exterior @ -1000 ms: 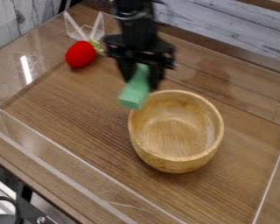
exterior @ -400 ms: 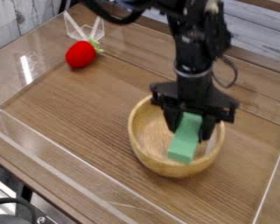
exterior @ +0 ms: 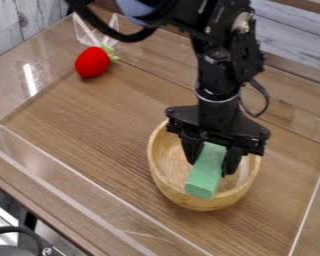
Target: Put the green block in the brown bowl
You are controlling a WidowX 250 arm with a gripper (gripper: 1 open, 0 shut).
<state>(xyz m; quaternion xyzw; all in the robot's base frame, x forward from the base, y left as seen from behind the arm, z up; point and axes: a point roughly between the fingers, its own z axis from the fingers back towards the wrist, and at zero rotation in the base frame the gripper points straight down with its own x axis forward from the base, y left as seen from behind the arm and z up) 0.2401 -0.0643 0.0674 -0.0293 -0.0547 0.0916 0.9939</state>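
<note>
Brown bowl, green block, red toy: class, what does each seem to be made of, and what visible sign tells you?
Brown bowl: likely wood, pale tan, matte, with visible grain lines and thick walls.
Green block: probably painted wood or plastic; flat, even mint colour with no grain showing, so it stays open.
Red toy: unclear, perhaps plastic or soft fabric; solid red, too small to judge.

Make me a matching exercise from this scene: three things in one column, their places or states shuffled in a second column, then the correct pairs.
Things:
1. green block
2. brown bowl
3. red toy

Places or states:
A. lying far back on the table, away from the arm
B. held by the gripper, its jaws shut on it, lowered inside the bowl
C. resting on the table, under the gripper

Pairs: 1-B, 2-C, 3-A
</note>
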